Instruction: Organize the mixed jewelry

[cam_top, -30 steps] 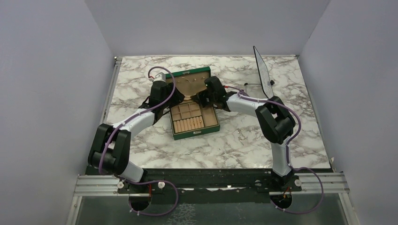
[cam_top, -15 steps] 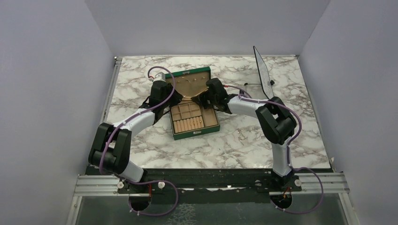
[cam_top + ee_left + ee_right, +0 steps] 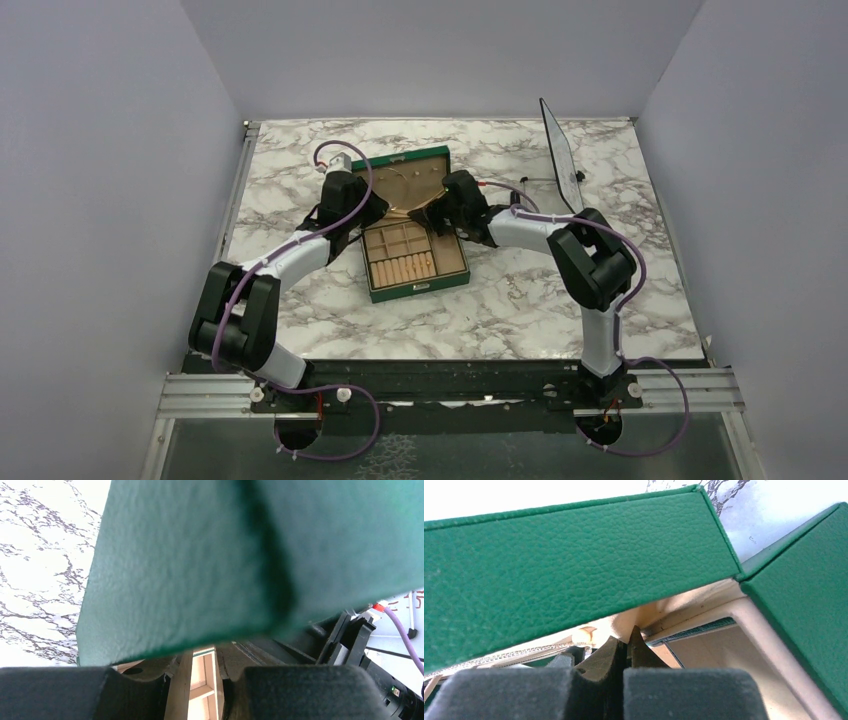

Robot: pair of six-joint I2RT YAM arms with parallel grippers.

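Note:
The green box (image 3: 415,285) stands open mid-table, its lid (image 3: 400,155) tilted back. My left gripper (image 3: 372,215) is at the box's left rear corner. In the left wrist view its jaws (image 3: 195,680) stand apart under the lid (image 3: 225,555), with a cream box wall (image 3: 180,680) between them. My right gripper (image 3: 428,212) is at the hinge from the right. Its fingers (image 3: 623,640) are shut together under the lid (image 3: 574,555). A thin silvery chain (image 3: 499,656) runs beside them; whether it is pinched is hidden. The small gold pieces cannot be made out.
The box tray shows cream compartments and a row of ring rolls (image 3: 400,268). A dark flat panel (image 3: 560,150) stands upright at the back right with a thin cable beside it. White walls close in the marble table (image 3: 300,330) on three sides.
My right gripper has shifted slightly right and nearer along the box's hinge. The left arm and the box have hardly moved.

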